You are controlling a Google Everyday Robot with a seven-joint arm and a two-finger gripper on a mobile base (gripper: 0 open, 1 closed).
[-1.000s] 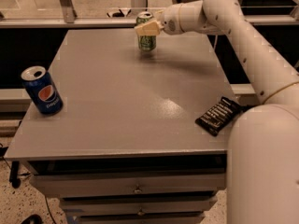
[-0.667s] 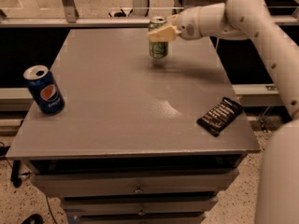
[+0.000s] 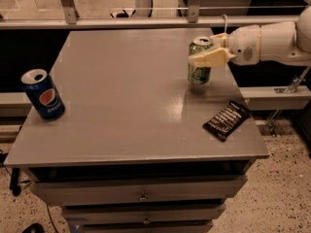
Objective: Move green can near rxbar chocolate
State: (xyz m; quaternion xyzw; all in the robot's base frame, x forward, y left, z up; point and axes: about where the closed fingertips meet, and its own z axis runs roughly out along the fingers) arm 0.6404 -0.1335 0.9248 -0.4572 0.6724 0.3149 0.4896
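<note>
At the counter's (image 3: 121, 135) front right corner: rxbar chocolate (image 3: 226, 121), flat, black, white lettering, lying askew; it is the target. Just beyond it, green can (image 3: 198, 71) upright, pale green with dark scribbles, silver top. Claw (image 3: 202, 48) clamps its upper half from the right, presumably to carry it barward.

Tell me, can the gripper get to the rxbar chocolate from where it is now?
Probably yes. The gripper, shut on the green can, is close to the rxbar chocolate, and nothing stands on the table between them.
</note>
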